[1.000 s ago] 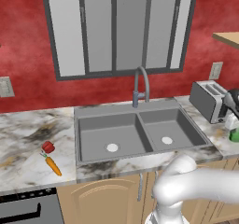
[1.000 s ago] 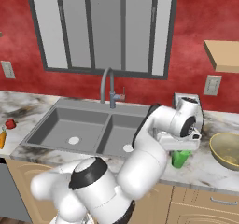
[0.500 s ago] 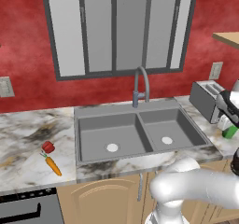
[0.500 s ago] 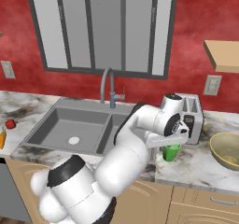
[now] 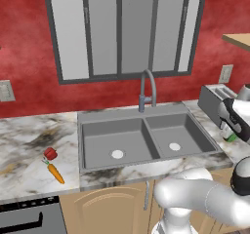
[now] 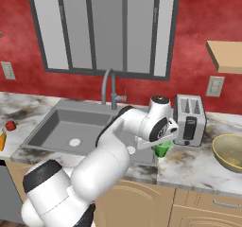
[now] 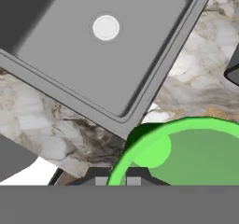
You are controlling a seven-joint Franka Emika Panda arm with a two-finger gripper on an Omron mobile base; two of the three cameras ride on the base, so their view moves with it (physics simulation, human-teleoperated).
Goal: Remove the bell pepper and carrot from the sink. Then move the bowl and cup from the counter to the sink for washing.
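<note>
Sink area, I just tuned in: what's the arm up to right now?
The gripper is shut on the rim of the small bright green cup, carrying it above the marble counter near the right edge of the grey double-basin sink. The red bell pepper and orange carrot lie on the counter left of the sink. The olive-yellow bowl sits right of the toaster.

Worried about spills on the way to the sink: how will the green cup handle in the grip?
The cup looks empty, so probably light. Its smooth, glossy wall may slip. The hand pinches just its rim, so it could swing or tilt.
</note>
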